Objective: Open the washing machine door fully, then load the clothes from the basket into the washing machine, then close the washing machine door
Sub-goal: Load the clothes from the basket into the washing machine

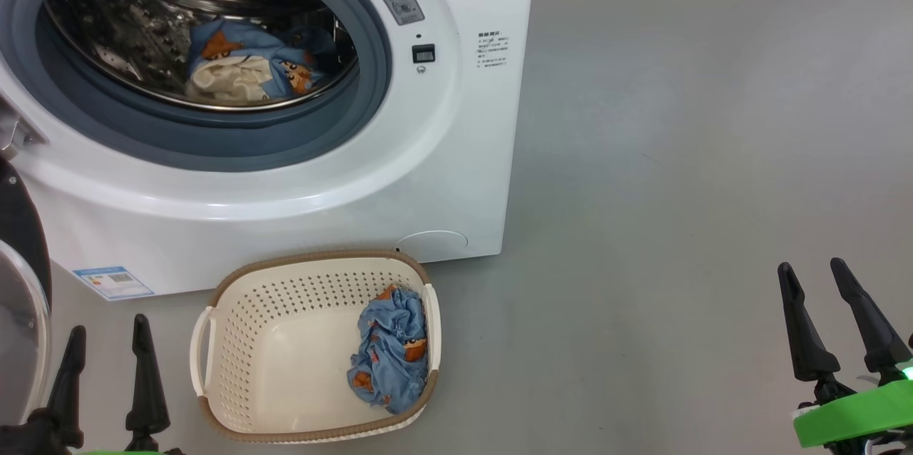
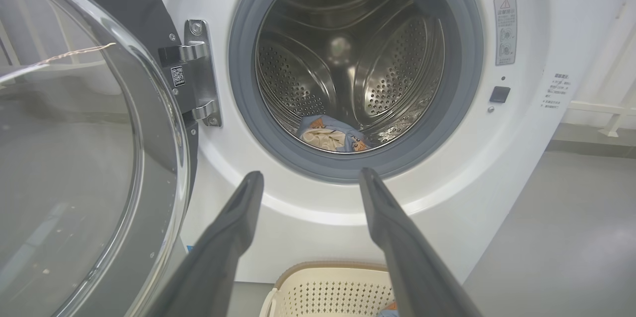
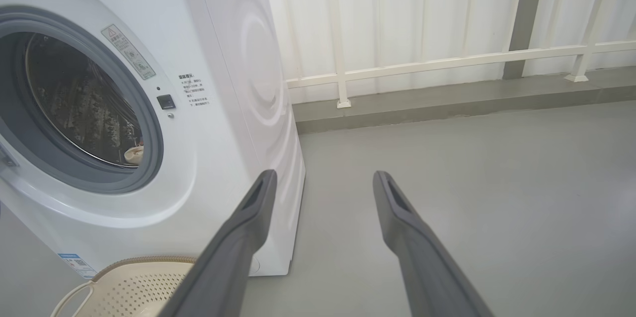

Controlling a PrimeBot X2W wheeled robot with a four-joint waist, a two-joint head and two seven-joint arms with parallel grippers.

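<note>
One light-blue, orange-patched garment (image 1: 391, 348) lies in cream perforated plastic basket (image 1: 317, 256); left end effector (image 1: 108, 324), right end effector (image 1: 811, 264) gape empty; shallow pinch may drop it.

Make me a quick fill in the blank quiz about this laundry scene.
The round glossy black door of the big white front-loading washing machine stands ____.
The cream perforated plastic basket holds a crumpled light-____ garment.
The dark two-fingered left tool and right tool, both open, hold ____.
Missing: open, blue, nothing
</note>
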